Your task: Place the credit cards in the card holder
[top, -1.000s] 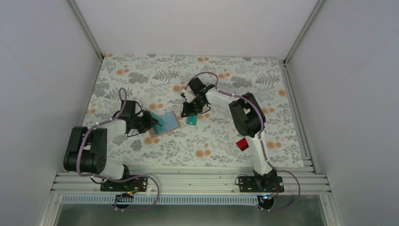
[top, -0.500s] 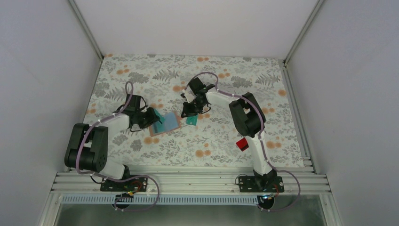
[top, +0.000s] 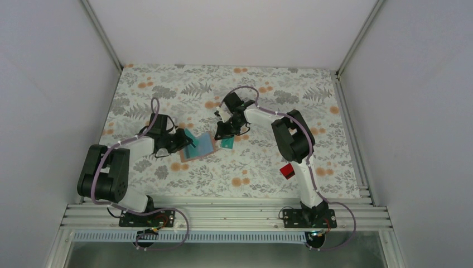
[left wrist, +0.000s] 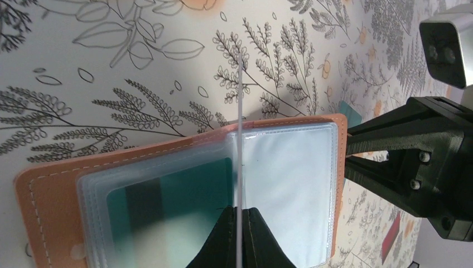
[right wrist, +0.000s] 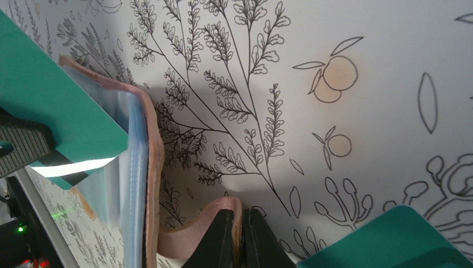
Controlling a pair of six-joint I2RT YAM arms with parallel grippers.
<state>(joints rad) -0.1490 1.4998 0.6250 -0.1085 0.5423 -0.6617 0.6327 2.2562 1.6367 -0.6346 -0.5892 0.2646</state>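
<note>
Left claw [left wrist: 239, 216] clamped on a teal card [left wrist: 240, 128], edge-on over the open card holder [left wrist: 139, 155] mid-table, right claw [right wrist: 240, 219] pinching its cover flap [right wrist: 189, 237], so I reckon we're mid-insertion, and next I must line that edge into a clear sleeve [left wrist: 290, 173].

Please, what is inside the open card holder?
A teal-green card shows through a clear sleeve of the card holder. The sleeve beside it looks empty. The sleeves stacked underneath are covered, so their contents cannot be seen.
</note>
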